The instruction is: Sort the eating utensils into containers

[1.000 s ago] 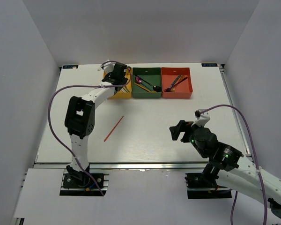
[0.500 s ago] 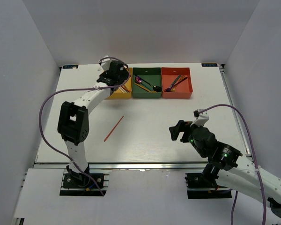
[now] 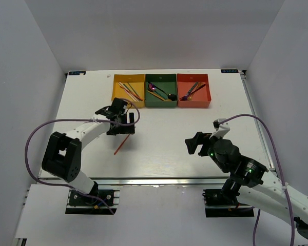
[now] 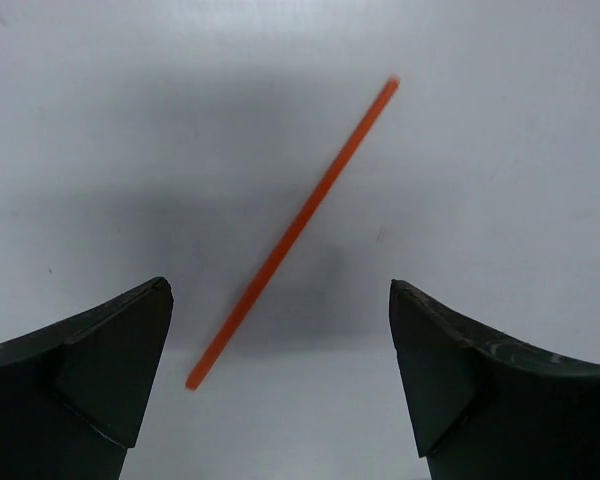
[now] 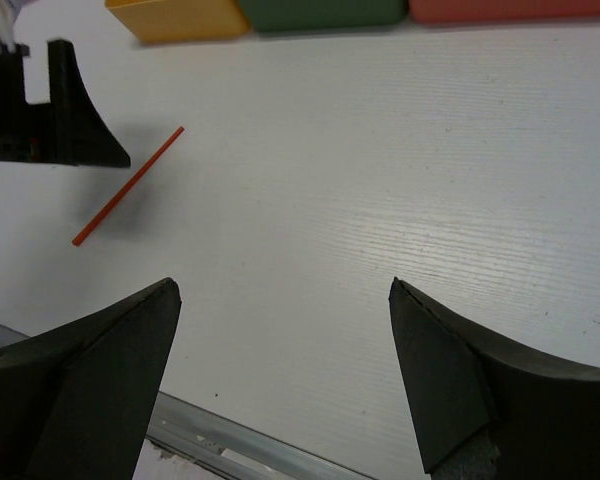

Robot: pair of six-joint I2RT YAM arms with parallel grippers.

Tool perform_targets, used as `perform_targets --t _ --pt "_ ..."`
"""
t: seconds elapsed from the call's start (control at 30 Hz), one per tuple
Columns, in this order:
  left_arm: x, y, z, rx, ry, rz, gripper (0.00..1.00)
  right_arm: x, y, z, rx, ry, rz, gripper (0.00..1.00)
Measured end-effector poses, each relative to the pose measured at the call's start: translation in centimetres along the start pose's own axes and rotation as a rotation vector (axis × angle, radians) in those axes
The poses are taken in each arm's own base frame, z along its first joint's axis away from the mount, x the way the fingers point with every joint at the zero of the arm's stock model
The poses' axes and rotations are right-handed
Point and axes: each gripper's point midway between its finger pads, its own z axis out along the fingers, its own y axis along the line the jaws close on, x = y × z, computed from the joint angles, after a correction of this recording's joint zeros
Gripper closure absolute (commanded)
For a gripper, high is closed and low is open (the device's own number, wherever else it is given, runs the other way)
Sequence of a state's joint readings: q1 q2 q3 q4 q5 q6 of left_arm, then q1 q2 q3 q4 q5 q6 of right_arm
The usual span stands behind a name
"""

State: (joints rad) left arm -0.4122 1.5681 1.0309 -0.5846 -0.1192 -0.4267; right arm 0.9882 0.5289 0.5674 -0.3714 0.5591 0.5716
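Hovering over the left half of the bench, the left hand is holding its two dark, wedge-shaped fingers wide apart and gripping nothing. A thin, straight, orange-red chopstick is lying flat on the pale, faintly wood-grained surface below, running diagonally between those fingers without touching either one. The hand's soft shadow is falling across its middle.

The right hand is hanging over the right half of the bench nearer the front edge, its matte black fingers also spread and empty, well apart from the chopstick.

Three square, shallow, smooth-walled trays are sitting side by side along the back edge. The yellow-orange tray on the left is holding several slim sticks. The dark green tray in the middle is holding a purple spoon and a black spoon. The red-orange tray on the right is holding a few crossed forks.
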Motion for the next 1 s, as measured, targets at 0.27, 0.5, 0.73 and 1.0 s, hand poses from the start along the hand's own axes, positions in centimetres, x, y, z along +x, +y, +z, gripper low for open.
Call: perform_targets --t 0.27,0.5,0.73,1.0 --pt "7.0 1.3 -0.3 0.043 0.194 0.105 0.06 -0.8 0.8 -0.9 -0.057 -0.018 0.024 0.11" --pt "8.9 3.1 1.0 -0.048 0.278 0.120 0.22 -1.1 1.0 -1.2 -0.075 -0.031 0.031 0.11" --pt "8.6 3.0 1.3 -0.083 0.268 0.119 0.55 -1.2 1.0 -1.2 -0.076 -0.033 0.032 0.11" --pt "8.6 2.0 1.4 -0.100 0.250 0.171 1.00 -1.2 1.0 -1.2 -0.077 -0.035 0.033 0.11"
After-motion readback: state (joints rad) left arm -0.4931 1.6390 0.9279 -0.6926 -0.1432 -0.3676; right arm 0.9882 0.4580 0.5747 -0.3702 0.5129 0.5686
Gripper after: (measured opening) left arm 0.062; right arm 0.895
